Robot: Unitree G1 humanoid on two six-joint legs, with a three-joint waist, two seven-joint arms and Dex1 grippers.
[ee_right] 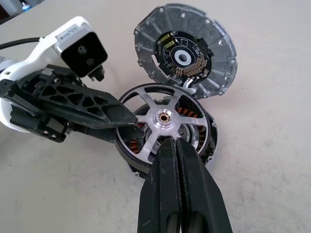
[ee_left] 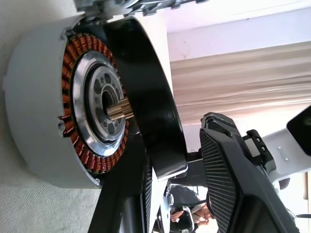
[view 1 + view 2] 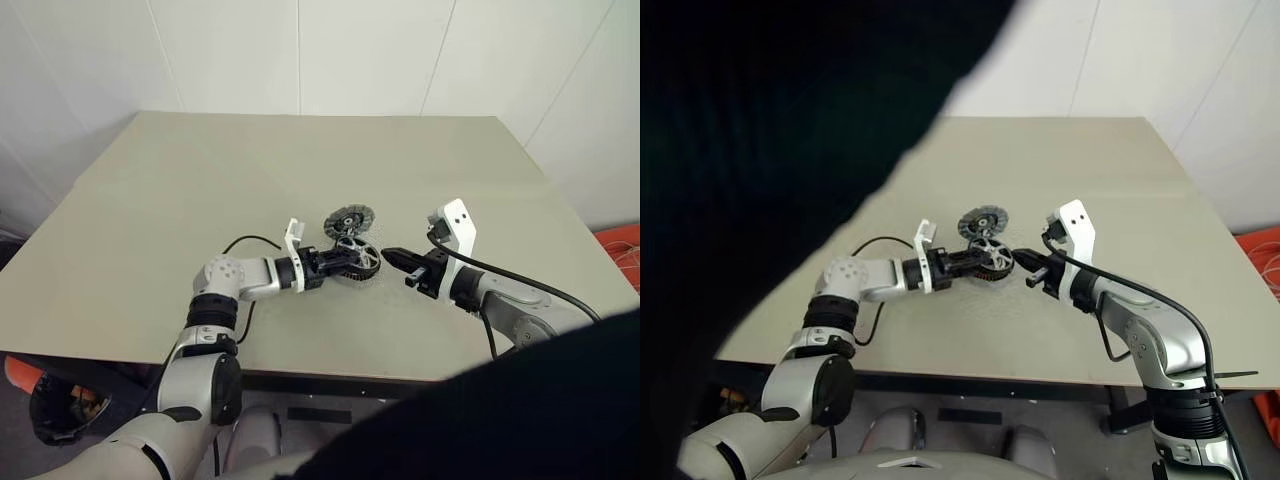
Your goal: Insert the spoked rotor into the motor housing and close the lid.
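Counter [image 3: 150,220], pale, carries everything. I see the motor housing [image 1: 194,127] lying flat at mid-counter, copper windings showing through the openings of the spoked rotor [image 1: 163,118], which sits on top of it, hub up, axis roughly vertical. I judge it not yet seated; from the left wrist view one edge looks tipped away from the windings, so I can't call it flush.

Lid [image 1: 185,54] lies just behind the housing, on the far side from me, touching or overlapping its rim; I can't tell which. Its inner face is up.

Left tool [image 3: 345,262] comes in level from my left, its fingers [image 1: 82,104] apart and bracketing the rotor's rim, one laid over the top. I can't confirm real grip.

Right tool [image 3: 392,256] is pressed together, empty, tip pointing at the rotor's near-right rim, just beside it.

Key relation: lid is beyond the housing, about equally reachable, but the right tool is the free one. It must go past the rotor to reach it.
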